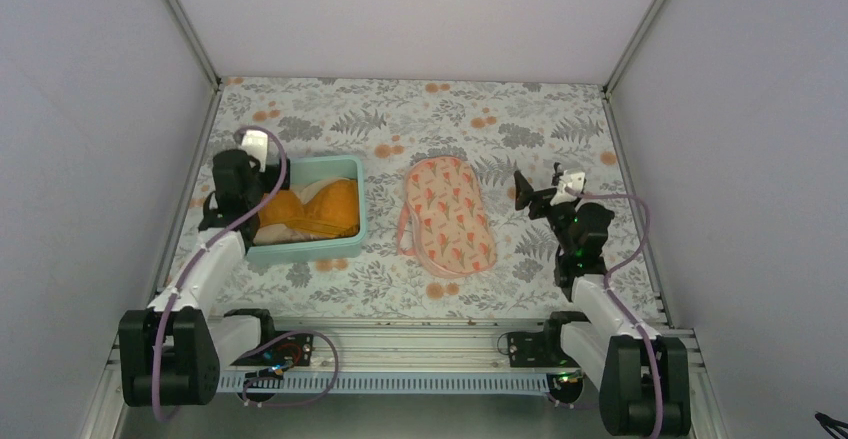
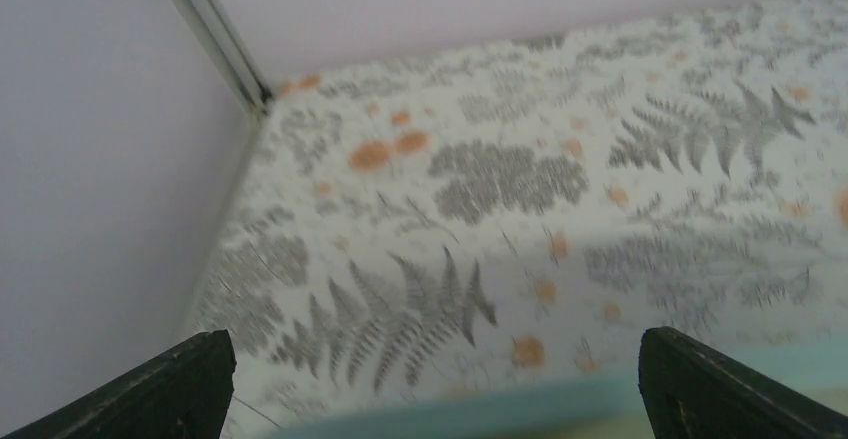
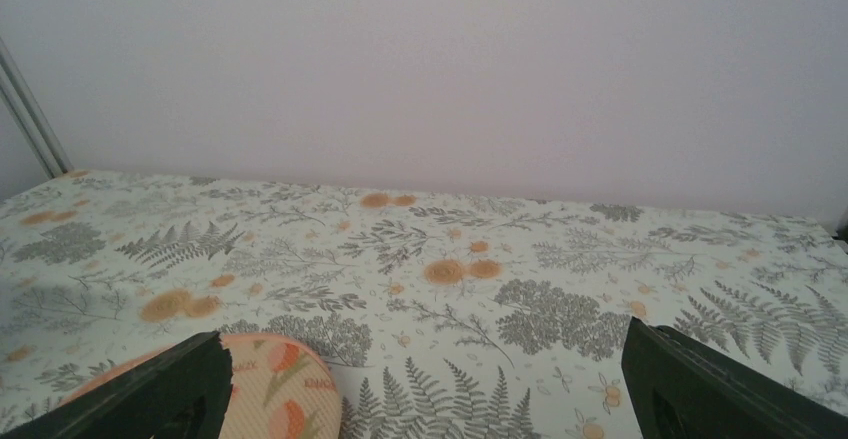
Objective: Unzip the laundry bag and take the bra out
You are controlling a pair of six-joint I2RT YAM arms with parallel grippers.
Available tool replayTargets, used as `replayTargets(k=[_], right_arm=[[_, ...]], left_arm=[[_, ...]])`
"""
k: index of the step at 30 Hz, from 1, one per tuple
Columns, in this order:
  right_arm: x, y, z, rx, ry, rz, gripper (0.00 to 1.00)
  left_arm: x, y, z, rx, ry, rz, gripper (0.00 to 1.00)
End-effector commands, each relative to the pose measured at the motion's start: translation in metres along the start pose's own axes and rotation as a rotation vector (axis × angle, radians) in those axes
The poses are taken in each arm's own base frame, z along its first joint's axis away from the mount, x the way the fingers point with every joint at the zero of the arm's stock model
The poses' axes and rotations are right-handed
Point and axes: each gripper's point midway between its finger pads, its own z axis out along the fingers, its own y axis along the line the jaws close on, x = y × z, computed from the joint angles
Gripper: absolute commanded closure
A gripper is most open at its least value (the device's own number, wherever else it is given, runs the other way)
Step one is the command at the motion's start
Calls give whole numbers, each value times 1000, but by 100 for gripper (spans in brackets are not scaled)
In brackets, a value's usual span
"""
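Note:
The laundry bag [image 1: 449, 216], a pale pink oval pouch with orange floral print, lies flat in the middle of the table; its rounded end shows in the right wrist view [image 3: 275, 389]. The mustard-orange bra [image 1: 322, 209] lies in the teal tub [image 1: 300, 251], on top of pale fabric. My left gripper [image 1: 262, 164] hovers open over the tub's far left corner, its jaws wide apart [image 2: 435, 359] with only table between them. My right gripper [image 1: 530, 194] stands open to the right of the bag and holds nothing [image 3: 425, 359].
The tub's far rim [image 2: 480, 399] crosses the bottom of the left wrist view. Grey walls close in the table on the left, right and far sides, with metal posts [image 1: 190, 29] in the back corners. The floral cloth [image 1: 400, 119] covers the table.

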Motion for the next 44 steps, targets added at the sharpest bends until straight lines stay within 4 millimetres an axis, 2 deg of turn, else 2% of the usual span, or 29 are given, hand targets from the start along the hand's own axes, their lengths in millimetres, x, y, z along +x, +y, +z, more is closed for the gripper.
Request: replayTargets(k=[1, 7, 11, 14, 18, 21, 25, 32, 44], right_arm=[[-16, -2, -11, 23, -133, -52, 0], [5, -1, -19, 25, -157, -74, 0], [17, -8, -9, 44, -126, -102, 0], [13, -10, 3, 37, -138, -127, 0], [27, -10, 23, 1, -88, -162, 0], [41, -11, 35, -20, -51, -165, 0], [46, -20, 46, -9, -9, -130, 0], [46, -23, 47, -9, -4, -115, 0], [46, -29, 49, 14, -1, -99, 0]], left_arm=[[-4, -15, -3, 66, -205, -59, 0], [18, -31, -9, 119, -361, -33, 0], [24, -45, -25, 181, -476, -11, 0], [30, -47, -34, 179, -532, -2, 0], [34, -40, -22, 135, -518, -28, 0], [38, -43, -15, 146, -511, -25, 0], [44, -46, -11, 150, -519, -20, 0], [47, -43, 4, 134, -459, -39, 0], [46, -42, 13, 133, -437, -46, 0]])
